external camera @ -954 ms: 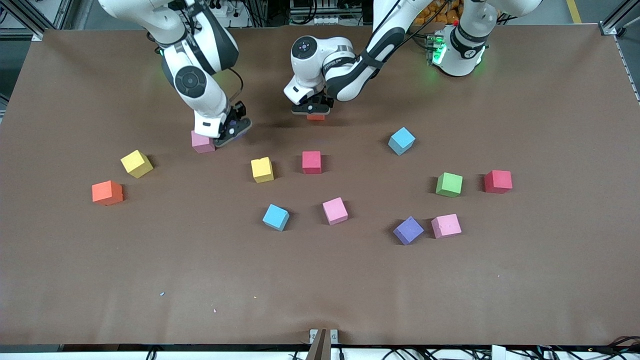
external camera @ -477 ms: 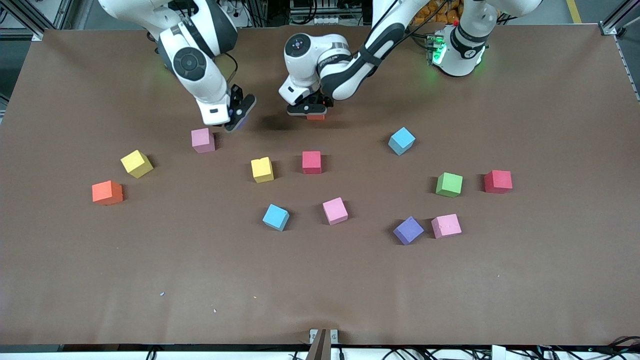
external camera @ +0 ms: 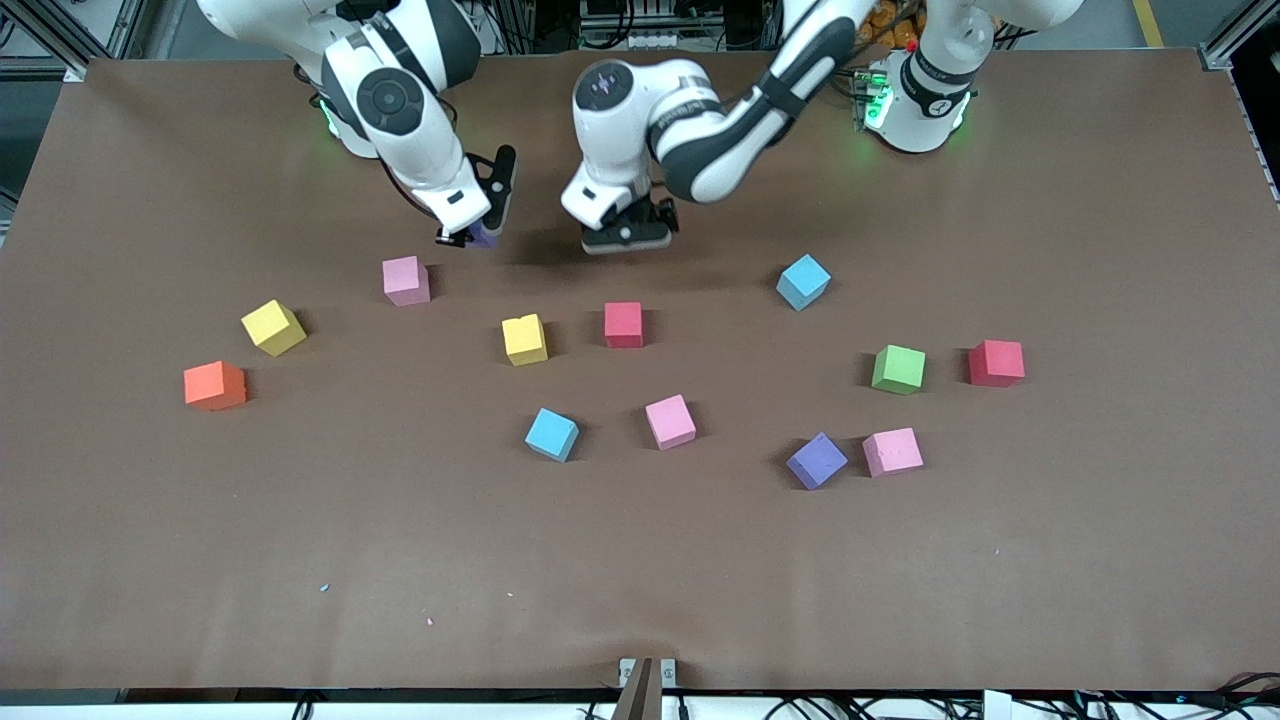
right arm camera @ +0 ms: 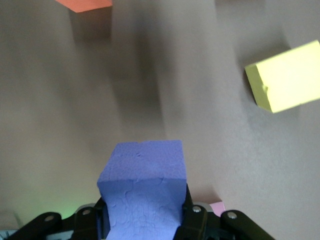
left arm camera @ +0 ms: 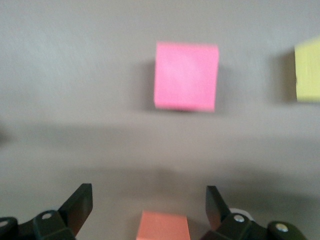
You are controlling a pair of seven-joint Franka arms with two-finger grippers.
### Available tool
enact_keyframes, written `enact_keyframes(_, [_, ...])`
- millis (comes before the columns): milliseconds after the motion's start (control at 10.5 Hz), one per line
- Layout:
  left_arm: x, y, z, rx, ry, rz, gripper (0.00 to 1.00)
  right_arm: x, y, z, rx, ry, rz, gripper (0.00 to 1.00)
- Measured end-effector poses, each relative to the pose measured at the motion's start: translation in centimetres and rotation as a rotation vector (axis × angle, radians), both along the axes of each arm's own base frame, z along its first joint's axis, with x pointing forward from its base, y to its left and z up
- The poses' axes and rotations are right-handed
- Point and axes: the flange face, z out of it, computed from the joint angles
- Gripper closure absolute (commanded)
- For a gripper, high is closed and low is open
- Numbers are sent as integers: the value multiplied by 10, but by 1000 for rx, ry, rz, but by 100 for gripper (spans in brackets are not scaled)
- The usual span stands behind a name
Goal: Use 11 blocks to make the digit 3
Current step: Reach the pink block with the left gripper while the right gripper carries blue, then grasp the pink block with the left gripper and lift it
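My right gripper (external camera: pixel 478 234) is up in the air, shut on a purple block (right arm camera: pixel 142 192), beside the left gripper. My left gripper (left arm camera: pixel 149 190) stands open over an orange block (left arm camera: pixel 164 226), which lies on the table between its fingers untouched; the hand (external camera: pixel 628 236) hides it in the front view. Loose blocks lie scattered nearer the front camera: pink (external camera: pixel 406 280), yellow (external camera: pixel 272 327), orange (external camera: pixel 214 385), yellow (external camera: pixel 524 339), red (external camera: pixel 623 324), light blue (external camera: pixel 803 281), light blue (external camera: pixel 552 434), pink (external camera: pixel 670 421), purple (external camera: pixel 817 460), pink (external camera: pixel 892 451), red (external camera: pixel 996 362). No digit shape shows.
A green cube (external camera: pixel 898 369) sits between the light blue and red blocks toward the left arm's end. The brown table (external camera: pixel 640 580) runs wide and bare toward the front camera.
The left gripper has opened, let go of the orange block and risen. The right gripper has lifted the purple block away from the pink block.
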Motion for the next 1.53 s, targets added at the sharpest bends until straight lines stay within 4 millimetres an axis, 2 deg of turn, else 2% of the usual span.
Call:
enact_keyframes(191, [50,14,-3,-34,1,23,0,-18,25,0,18,-27,71,100])
enact_keyframes(286, [67,16,-11,-51,4,15,0,-32,39,-3,19,-34,95,100])
enact_keyframes(477, [80,12,-29,-61,0,-9,0,-60,67,-16,4,-43,71,100])
enact_keyframes(573, [86,9,-35,-62,-2,-12,0,-70,80,-30,1,-53,58,100])
enact_keyframes(763, [95,5,-48,-65,4,-16,0,-80,93,-63,-23,-54,0,100])
enact_keyframes(954, [93,-3,-60,-62,10,-25,0,-96,111,-85,-55,-49,-28,100])
enact_keyframes(1241, [88,-18,-68,-54,-13,-42,0,-89,135,-91,-53,-56,-54,100])
enact_keyframes(1527, [87,-19,-76,-41,-17,-46,0,-86,161,-99,-82,-109,-56,100])
